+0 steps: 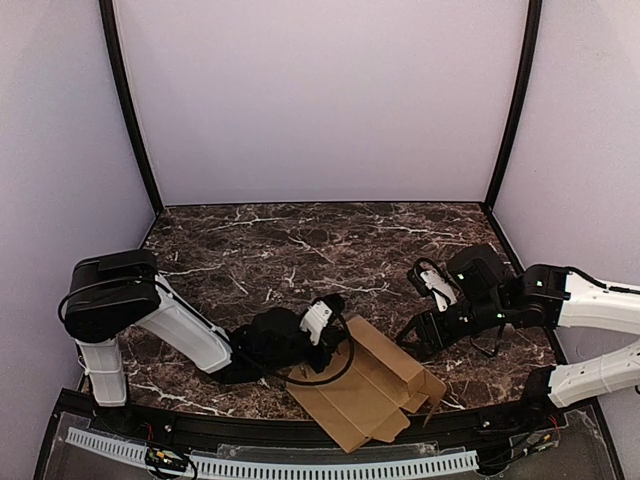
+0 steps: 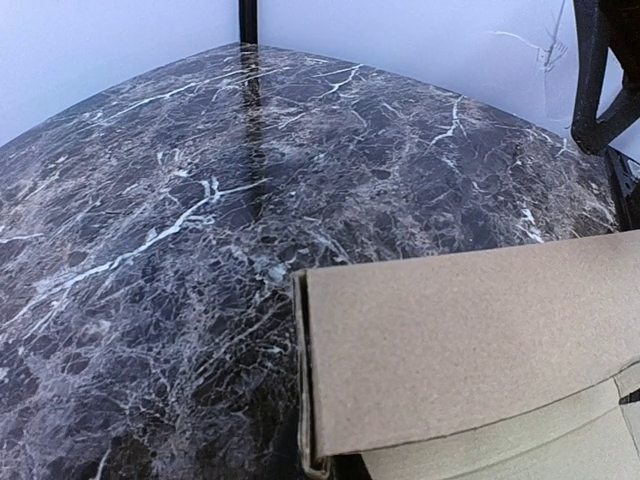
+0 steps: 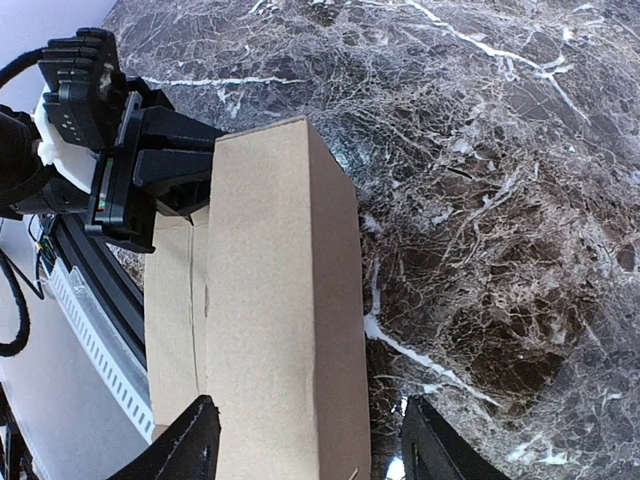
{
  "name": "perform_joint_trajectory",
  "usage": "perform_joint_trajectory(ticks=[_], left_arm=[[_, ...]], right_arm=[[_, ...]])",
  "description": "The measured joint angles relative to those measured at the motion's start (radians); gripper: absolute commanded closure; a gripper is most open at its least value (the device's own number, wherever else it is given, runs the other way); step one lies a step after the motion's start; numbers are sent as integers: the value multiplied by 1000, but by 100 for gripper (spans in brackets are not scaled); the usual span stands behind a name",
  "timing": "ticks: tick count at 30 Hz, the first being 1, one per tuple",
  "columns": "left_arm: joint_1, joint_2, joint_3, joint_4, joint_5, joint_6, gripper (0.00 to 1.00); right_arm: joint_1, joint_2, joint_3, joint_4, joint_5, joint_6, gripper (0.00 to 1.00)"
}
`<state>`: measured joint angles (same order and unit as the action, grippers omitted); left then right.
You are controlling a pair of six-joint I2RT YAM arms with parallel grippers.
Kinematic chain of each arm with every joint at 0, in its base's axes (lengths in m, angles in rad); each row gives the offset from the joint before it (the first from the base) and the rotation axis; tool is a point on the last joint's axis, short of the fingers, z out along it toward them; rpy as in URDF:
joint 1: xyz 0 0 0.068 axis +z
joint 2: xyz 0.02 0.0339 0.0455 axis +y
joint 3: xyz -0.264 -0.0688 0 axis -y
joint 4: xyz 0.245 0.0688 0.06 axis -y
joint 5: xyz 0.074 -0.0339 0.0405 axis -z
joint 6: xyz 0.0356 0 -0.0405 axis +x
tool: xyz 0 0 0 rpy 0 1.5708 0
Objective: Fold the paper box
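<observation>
Perforated white strip [image 1: 300,465] is running along the near table edge. The paper box [image 1: 365,385] is lying just behind it, slightly right of centre. It is plain brown and part-folded, with one long wall standing up on the far side and the near flaps lying flat. Its near corner is reaching the table's black rim.

Left gripper [image 1: 335,332] is sitting at the box's left end, jaws closed tight. Cannot tell whether cardboard is pinched between them. Right gripper [image 1: 418,335] is hovering at the box's right end, jaws spread wide.

Right wrist view is adding what the top view is not showing. The fingers [image 3: 190,445] are straddling the raised wall, one over the cardboard and the other standing clear over the marble. The left gripper's black body is sitting at the box's far end.

Left wrist view is showing a flat cardboard panel with a folded edge, filling the lower right.

Marble table [image 1: 300,240] is lying open beyond the box as far as the pale back wall [image 1: 320,100]. Black corner posts [image 1: 125,110] are bounding it left and right.
</observation>
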<state>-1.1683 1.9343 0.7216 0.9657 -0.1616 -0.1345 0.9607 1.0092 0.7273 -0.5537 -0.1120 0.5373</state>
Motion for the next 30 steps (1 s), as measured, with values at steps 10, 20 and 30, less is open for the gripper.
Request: perform_joint_trajectory(ticks=[10, 20, 30], left_arm=[[0, -157, 37, -293, -218, -12, 99], [0, -302, 44, -636, -425, -207, 99], [0, -331, 35, -788, -526, -419, 99]], right_arm=[[0, 5, 35, -10, 42, -16, 38], [-1, 100, 187, 34, 99, -50, 34], [-2, 241, 220, 105, 101, -6, 39]])
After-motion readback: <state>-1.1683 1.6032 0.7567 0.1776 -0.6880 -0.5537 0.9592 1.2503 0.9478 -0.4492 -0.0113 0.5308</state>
